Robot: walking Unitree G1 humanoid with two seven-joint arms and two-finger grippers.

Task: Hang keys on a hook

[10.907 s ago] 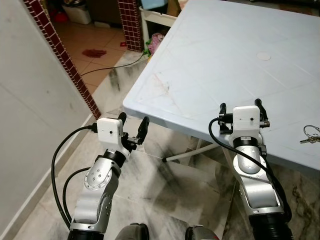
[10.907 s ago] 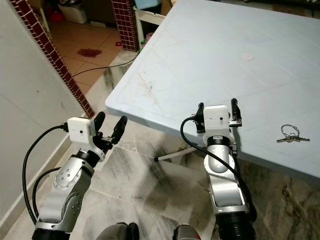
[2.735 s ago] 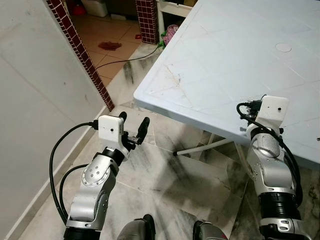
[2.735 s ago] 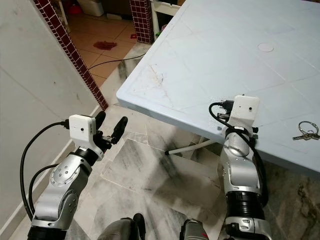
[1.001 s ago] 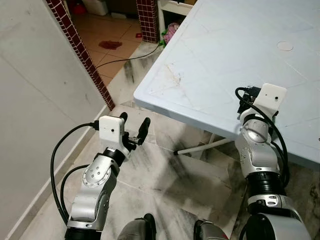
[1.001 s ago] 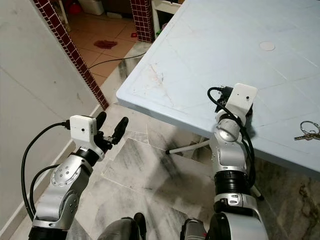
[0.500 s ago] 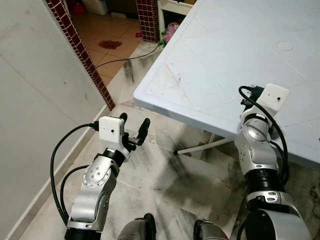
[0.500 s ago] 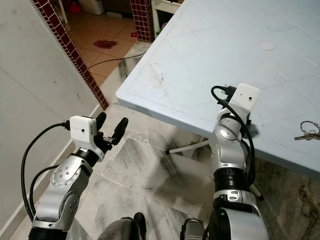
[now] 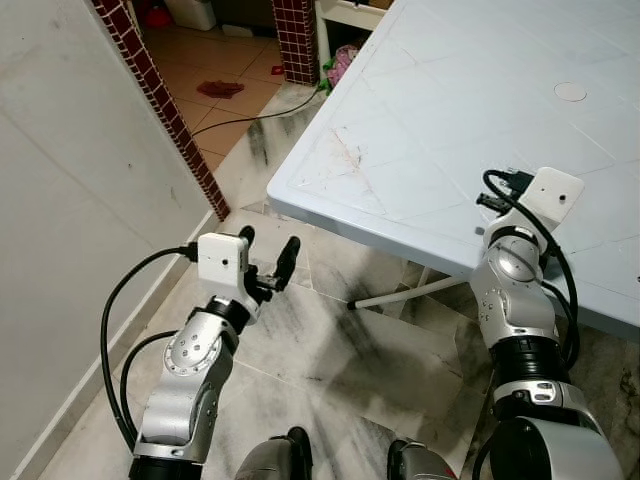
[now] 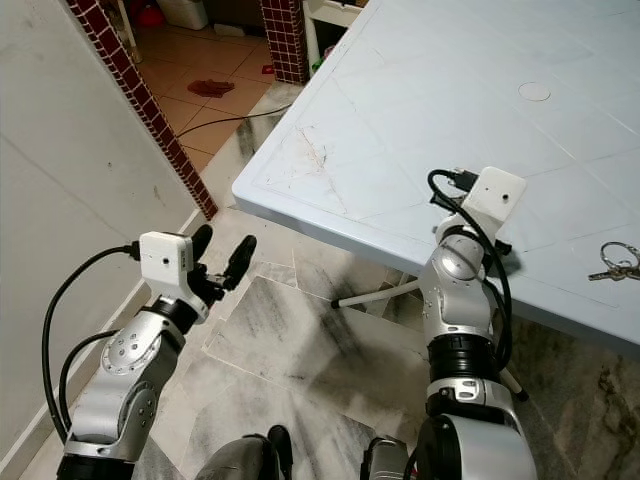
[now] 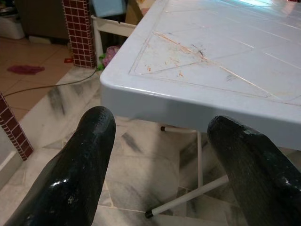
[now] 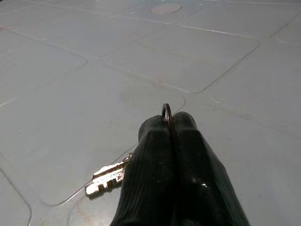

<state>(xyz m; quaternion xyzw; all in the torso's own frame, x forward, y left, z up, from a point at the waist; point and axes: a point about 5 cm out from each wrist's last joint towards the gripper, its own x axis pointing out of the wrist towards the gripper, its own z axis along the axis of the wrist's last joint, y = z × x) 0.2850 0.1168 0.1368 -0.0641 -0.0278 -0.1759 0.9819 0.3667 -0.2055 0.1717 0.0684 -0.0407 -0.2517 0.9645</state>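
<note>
1. Keys [image 12: 109, 178] lie on the pale blue worktop [image 10: 420, 110], at 3 o'clock from the right arm.
2. Left hand [image 9: 268, 252]: fingers spread, empty, above the marble floor [image 9: 330, 350].
3. Right hand [image 12: 173, 127]: fingers pinched on the key ring [image 12: 166, 112].

The table [image 10: 420, 120] fills the far right. Keys [image 10: 615, 262] lie on it near its right near edge. The right gripper [image 12: 173, 123] rests over them; the left gripper [image 9: 268, 258] hangs left, off the table, above the floor [image 9: 330, 350].
</note>
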